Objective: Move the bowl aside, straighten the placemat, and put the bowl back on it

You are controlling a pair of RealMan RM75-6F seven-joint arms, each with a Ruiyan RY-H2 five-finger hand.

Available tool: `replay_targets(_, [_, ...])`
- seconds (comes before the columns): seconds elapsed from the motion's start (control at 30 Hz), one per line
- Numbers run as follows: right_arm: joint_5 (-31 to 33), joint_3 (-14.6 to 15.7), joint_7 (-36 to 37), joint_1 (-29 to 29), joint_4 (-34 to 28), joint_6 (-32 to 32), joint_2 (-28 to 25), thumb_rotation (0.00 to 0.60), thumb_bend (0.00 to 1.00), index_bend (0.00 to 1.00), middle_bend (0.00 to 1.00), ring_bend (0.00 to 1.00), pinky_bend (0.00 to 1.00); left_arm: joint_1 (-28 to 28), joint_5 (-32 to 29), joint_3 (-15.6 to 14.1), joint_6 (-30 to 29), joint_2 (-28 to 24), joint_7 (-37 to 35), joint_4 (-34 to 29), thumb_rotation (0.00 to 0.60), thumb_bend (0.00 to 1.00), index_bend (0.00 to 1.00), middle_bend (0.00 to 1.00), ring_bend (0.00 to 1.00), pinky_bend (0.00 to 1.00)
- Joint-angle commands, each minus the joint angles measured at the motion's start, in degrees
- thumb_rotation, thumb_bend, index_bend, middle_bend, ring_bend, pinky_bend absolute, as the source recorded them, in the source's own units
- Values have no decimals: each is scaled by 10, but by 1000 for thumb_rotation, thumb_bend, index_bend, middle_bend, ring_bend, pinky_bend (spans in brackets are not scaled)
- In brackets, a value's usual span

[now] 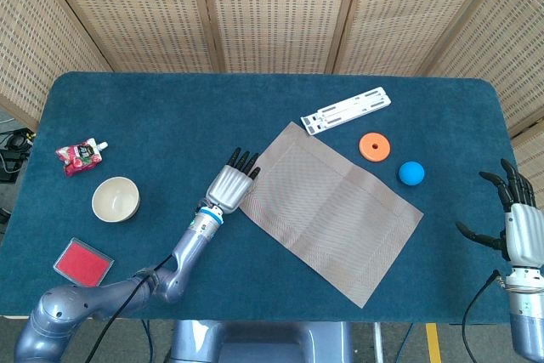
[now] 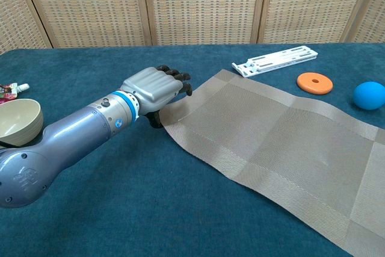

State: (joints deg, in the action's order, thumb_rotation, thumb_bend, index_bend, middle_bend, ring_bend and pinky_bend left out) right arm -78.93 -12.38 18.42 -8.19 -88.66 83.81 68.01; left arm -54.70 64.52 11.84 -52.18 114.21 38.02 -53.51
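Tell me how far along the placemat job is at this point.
Done: the bowl sits off the placemat, on the cloth near the table's left side. In hand: the left hand is at the placemat's left corner, fingers over its edge; whether it grips is unclear. The placemat lies skewed to the table edges. Left: squaring it and returning the bowl. The right hand is open at the far right.

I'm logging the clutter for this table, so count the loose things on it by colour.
Blue: 1, ball
Orange: 1, disc
White: 1, rail
Cream: 1, bowl
Grey: 1, placemat
Red: 2, pouch, pad
Total: 7
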Motion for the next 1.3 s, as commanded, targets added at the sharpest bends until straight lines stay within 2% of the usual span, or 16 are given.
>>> replay_targets(0.03, [0, 0, 0, 0, 0, 1, 0, 600, 226, 224, 0, 0, 0, -1, 20, -5, -7, 5, -24, 8, 600, 386, 235, 0, 0, 0])
replay_targets(0.13, [-1, 0, 1, 1, -1, 1, -1, 600, 227, 224, 0, 0, 0, -1, 29, -5, -11, 7, -39, 11, 600, 394, 300, 0, 0, 0])
replay_targets(0.4, [-4, 1, 4, 2, -4, 3, -3, 600, 226, 224, 0, 0, 0, 1, 48, -6, -17, 12, -63, 22, 600, 395, 549, 0, 0, 0])
replay_targets(0.57, [-5, 2, 7, 2, -5, 2, -4, 600, 232, 224, 0, 0, 0, 2, 48, -4, -14, 11, -64, 22, 600, 407, 608, 0, 0, 0])
replay_targets(0.7, [-6, 2, 8, 2, -5, 2, -5, 600, 239, 224, 0, 0, 0, 7, 47, -4, -14, 0, -56, 7, 600, 473, 614, 0, 0, 0])
replay_targets(1.03, [-13, 6, 4, 3, -9, 6, -6, 600, 239, 224, 0, 0, 0, 24, 54, -11, -29, -33, -48, -40, 600, 559, 615, 0, 0, 0])
replay_targets(1.3, [-20, 7, -3, 6, -16, 17, -7, 600, 239, 224, 0, 0, 0, 70, 64, -49, -54, -91, -32, -129, 600, 568, 614, 0, 0, 0])
